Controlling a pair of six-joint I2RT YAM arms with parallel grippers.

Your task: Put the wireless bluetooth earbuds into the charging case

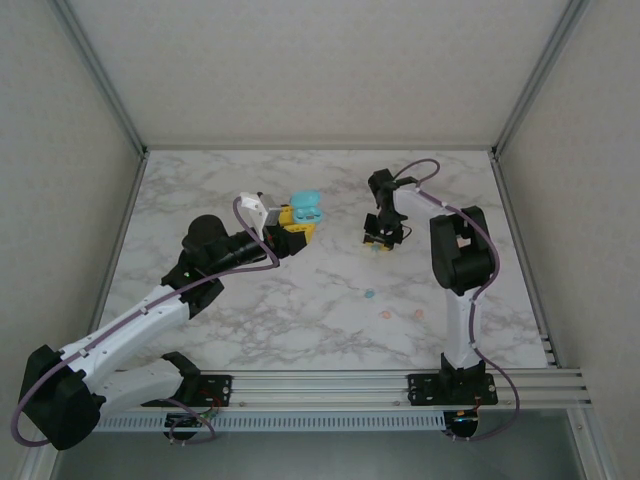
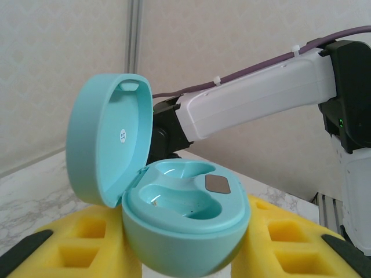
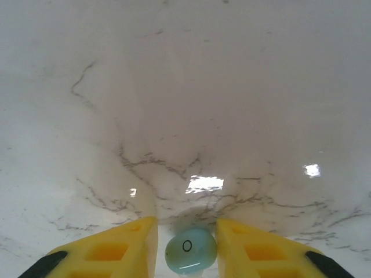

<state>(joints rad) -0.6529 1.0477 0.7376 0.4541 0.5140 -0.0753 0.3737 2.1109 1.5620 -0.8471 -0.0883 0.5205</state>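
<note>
My left gripper (image 1: 292, 226) (image 2: 185, 246) is shut on the teal charging case (image 1: 305, 209) (image 2: 188, 229), its yellow fingers (image 2: 81, 243) pressing both sides. The lid (image 2: 107, 145) stands open and both sockets are empty. My right gripper (image 1: 380, 240) (image 3: 185, 229) points down at the table right of the case. A teal earbud (image 3: 191, 250) lies between its yellow fingers (image 3: 116, 252). The right finger is against the earbud and a thin gap shows on the left. One teal earbud (image 1: 368, 295) and two pink ones (image 1: 384, 314) (image 1: 418, 313) lie on the marble nearer the arm bases.
The marble table (image 1: 300, 310) is walled by white panels on three sides. An aluminium rail (image 1: 330, 385) carrying both arm bases runs along the near edge. The right arm's white link (image 2: 255, 98) crosses behind the case in the left wrist view.
</note>
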